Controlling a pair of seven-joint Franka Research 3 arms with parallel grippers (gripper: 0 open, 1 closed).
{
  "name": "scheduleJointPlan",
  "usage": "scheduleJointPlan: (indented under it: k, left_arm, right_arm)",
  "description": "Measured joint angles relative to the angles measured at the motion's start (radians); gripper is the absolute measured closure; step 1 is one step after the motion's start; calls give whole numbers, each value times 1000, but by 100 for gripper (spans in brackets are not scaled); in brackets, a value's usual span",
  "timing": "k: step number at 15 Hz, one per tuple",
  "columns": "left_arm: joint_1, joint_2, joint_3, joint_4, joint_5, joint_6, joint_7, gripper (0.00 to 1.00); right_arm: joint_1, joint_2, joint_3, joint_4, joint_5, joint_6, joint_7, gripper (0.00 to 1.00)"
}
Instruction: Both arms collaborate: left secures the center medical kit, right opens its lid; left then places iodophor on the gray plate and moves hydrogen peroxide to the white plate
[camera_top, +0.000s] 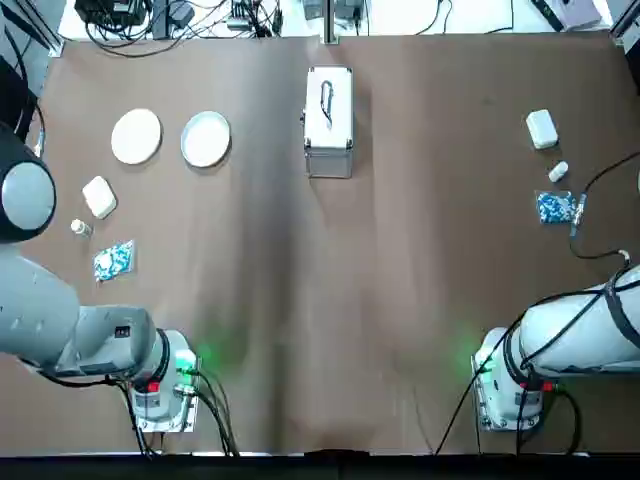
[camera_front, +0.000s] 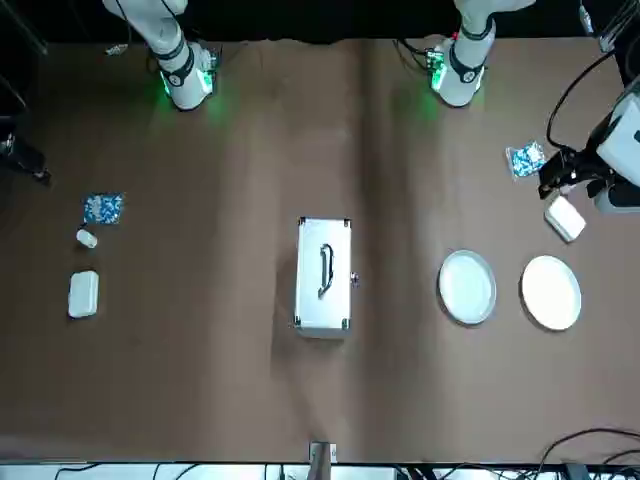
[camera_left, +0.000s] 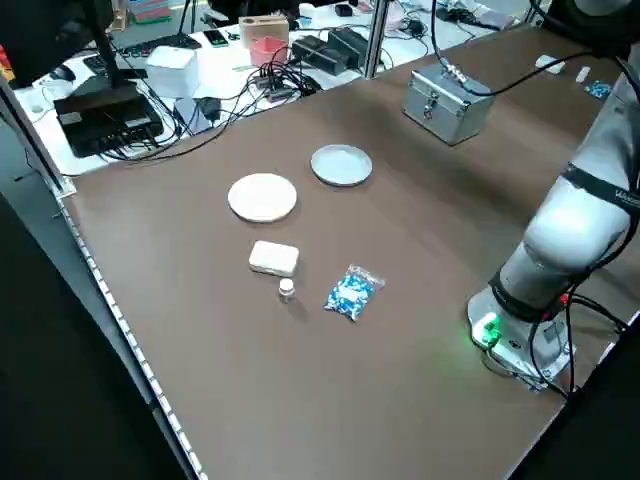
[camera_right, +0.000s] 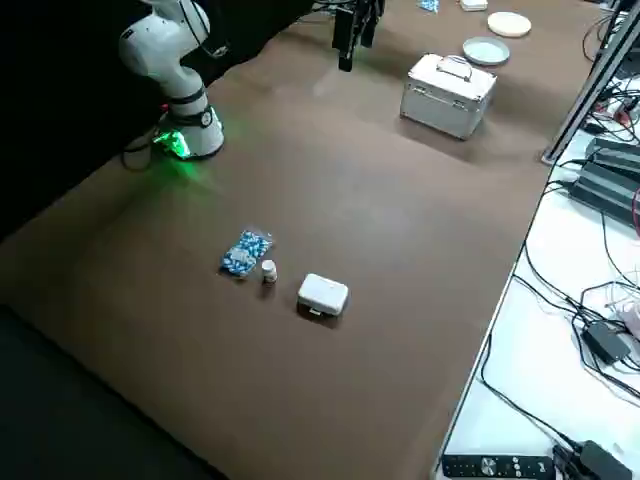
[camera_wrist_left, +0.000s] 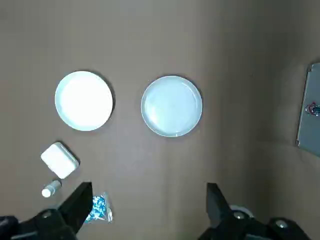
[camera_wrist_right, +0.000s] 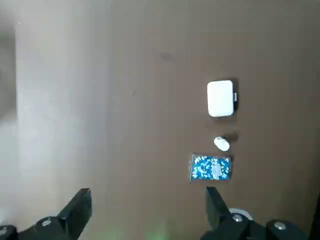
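left tool: spread, raised over table
right tool: spread, raised
lid: shut
plates: bare

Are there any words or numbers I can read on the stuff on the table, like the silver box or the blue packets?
None can be read in any view.
Medical kit: no readable label; only its black handle shows.
Blue packets and: a speckled print, too blurred to read.
Small white boxes and: blank as far as can be seen.
Left arm: faint dark marks, too small to read.
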Motion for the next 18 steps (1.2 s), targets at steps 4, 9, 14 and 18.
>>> scheduleJointPlan:
  k: [4,9,14,18]
  left_arm:
    - [0,0,0,0,0,-5,1,0]
    - [2,6,1,-1,0,-10,0,0]
    - [9,104,7,-7,0,-4,-21,0]
    - [9,202,6,-7,-108,21,-217,0]
  right_arm:
    - [3,0,0,-1,0,-9,0,0]
    - [10,0,1,-3,2,-9,0,0]
    - [62,5,3,-5,116,-6,0,0]
    - [188,39,6,-11,144,52,131,0]
